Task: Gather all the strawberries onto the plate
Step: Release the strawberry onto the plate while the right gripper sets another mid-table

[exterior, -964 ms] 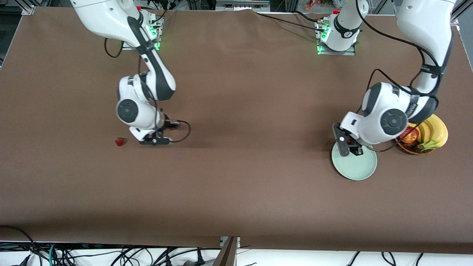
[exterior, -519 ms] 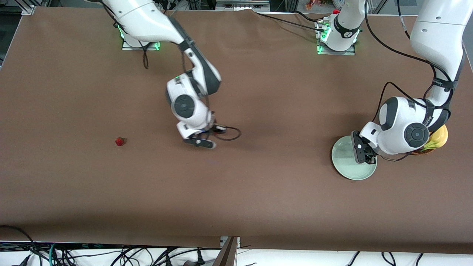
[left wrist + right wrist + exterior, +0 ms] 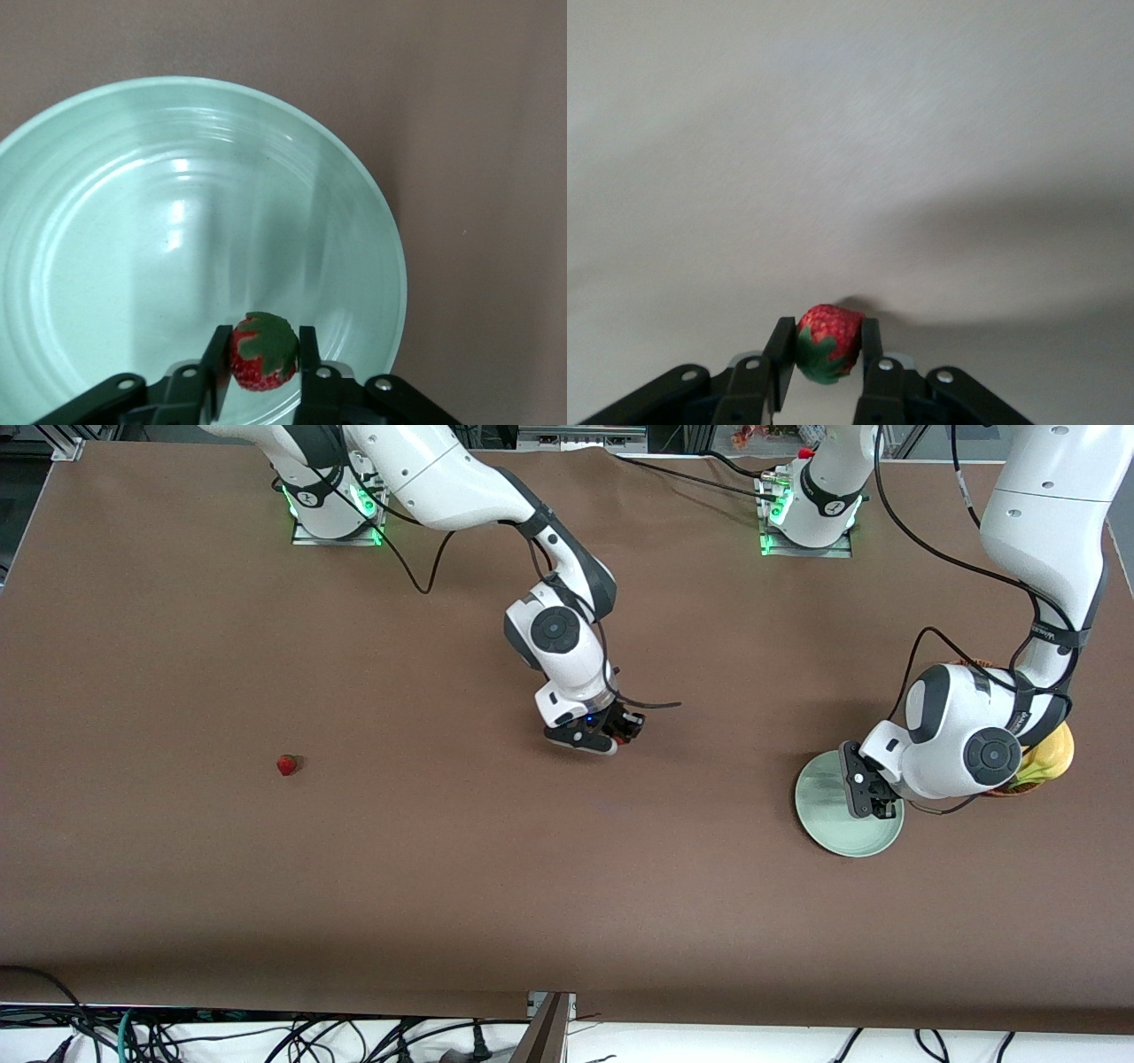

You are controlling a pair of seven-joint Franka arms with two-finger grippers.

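Brown bench (image 3: 496, 886) carrying mint plate (image 3: 828, 828), none resting in it yet. Left end effector (image 3: 259, 390) is pinching one strawberry (image 3: 263, 352) directly above plate; right end effector (image 3: 824, 381) is pinching another strawberry (image 3: 828, 341) over bare bench. Third strawberry (image 3: 286, 764) is lying unclaimed, well apart from both.

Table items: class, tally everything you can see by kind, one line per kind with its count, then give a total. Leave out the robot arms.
Strawberries: 3, one between the left jaws, one between the right jaws, one lying on the table
Plates: 1
Baskets: 1
Banana bunches: 1
Total: 6
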